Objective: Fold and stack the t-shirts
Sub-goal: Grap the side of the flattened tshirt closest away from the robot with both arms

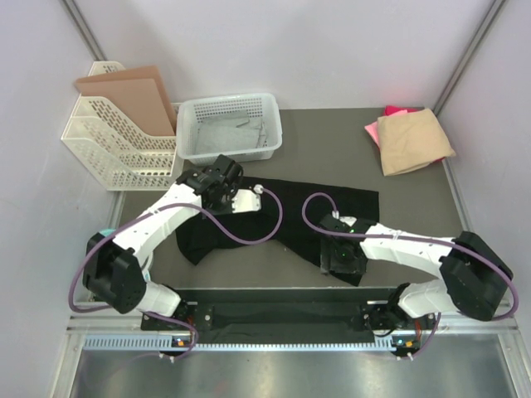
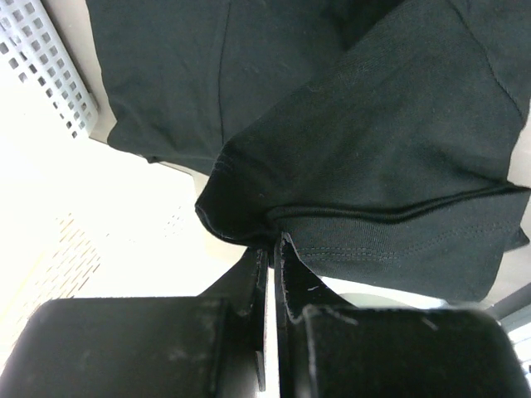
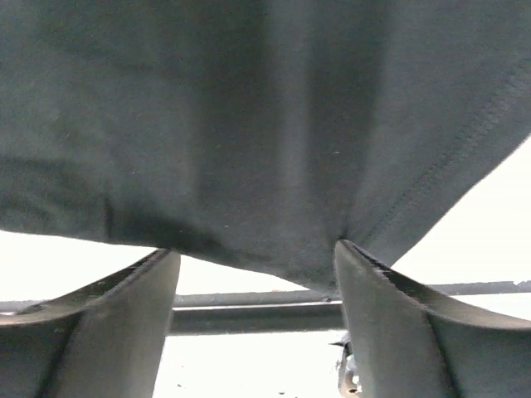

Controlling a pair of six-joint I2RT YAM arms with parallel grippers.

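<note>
Black shirt [image 1: 286, 217], centre: left gripper [image 2: 271, 242] clamps its hem, right gripper [image 3: 255, 249] agape astride it; basket [image 1: 228, 100] upper centre, tan shirt [image 1: 415, 141] upper right.

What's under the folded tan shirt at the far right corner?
A pink shirt: its edge sticks out past the tan shirt on the left and at the far side. The rest is covered, so its fold, and anything else beneath, cannot be seen.

Place: robot lab cell | Evidence: white panel walls [image 1: 315, 50], aluminium rail [image 1: 290, 342], bench-bolted arms [image 1: 406, 246]
</note>
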